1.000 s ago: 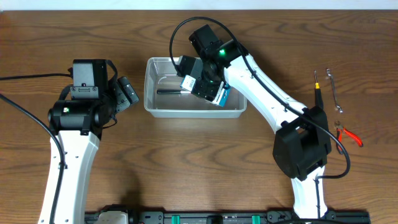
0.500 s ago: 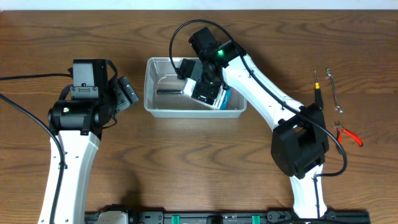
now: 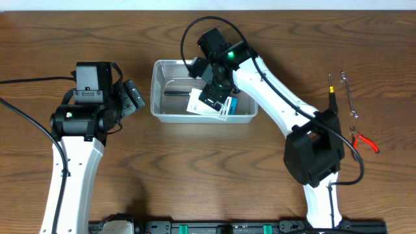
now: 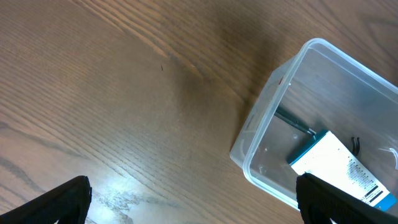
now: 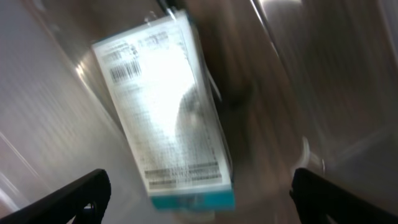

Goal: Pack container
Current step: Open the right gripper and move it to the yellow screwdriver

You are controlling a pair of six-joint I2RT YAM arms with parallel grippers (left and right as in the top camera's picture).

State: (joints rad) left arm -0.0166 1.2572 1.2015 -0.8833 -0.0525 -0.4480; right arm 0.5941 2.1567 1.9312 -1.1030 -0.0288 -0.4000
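Though the box (image 3: 208, 106) lies in the container (image 3: 156, 97) (left end effector (image 4: 196, 202) and right end effector (image 5: 200, 198) spread, empty), pliers (image 3: 364, 140) and wrench (image 3: 350, 97) lie outside, unpacked.

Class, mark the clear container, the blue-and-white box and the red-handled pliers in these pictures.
clear container (image 3: 155, 91): overhead view, on its left rim.
blue-and-white box (image 4: 341, 169): left wrist view, on its white printed face.
red-handled pliers (image 3: 365, 142): overhead view, on the red handles.
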